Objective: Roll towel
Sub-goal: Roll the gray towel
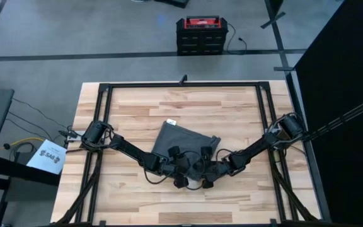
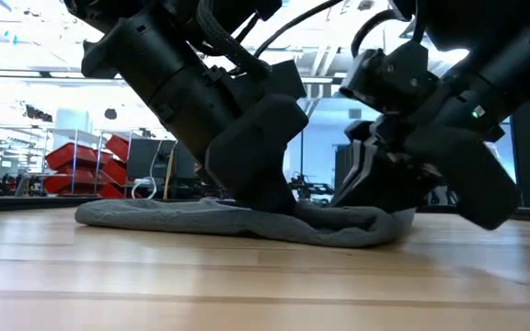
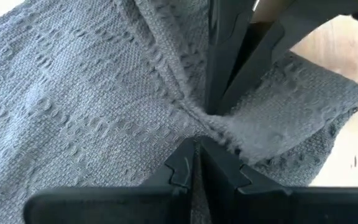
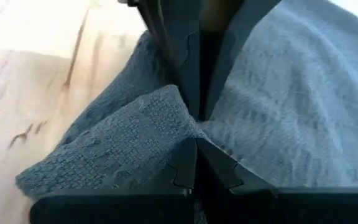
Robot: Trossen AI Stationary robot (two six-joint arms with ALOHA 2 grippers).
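Two claws meet at the towel's (image 1: 180, 140) near edge, mid-tabletop (image 1: 137, 107): left claw (image 1: 180, 169), right claw (image 1: 205, 171), bare wood all around. Low view: towel lies flat, bunched under the arms, red bins (image 2: 81, 158) far behind. Left wrist: fingers (image 3: 194, 165) pinched shut on towel. Right wrist: fingers (image 4: 197, 163) likewise clamp a fold by its edge

Left wrist view: left gripper (image 3: 199, 127) closed on a pinched ridge of the dark grey woven cloth towel (image 3: 73, 112), folds radiating from the fingertips. Light wooden table (image 3: 353, 155) shows beyond the towel's edge beside the fingers.
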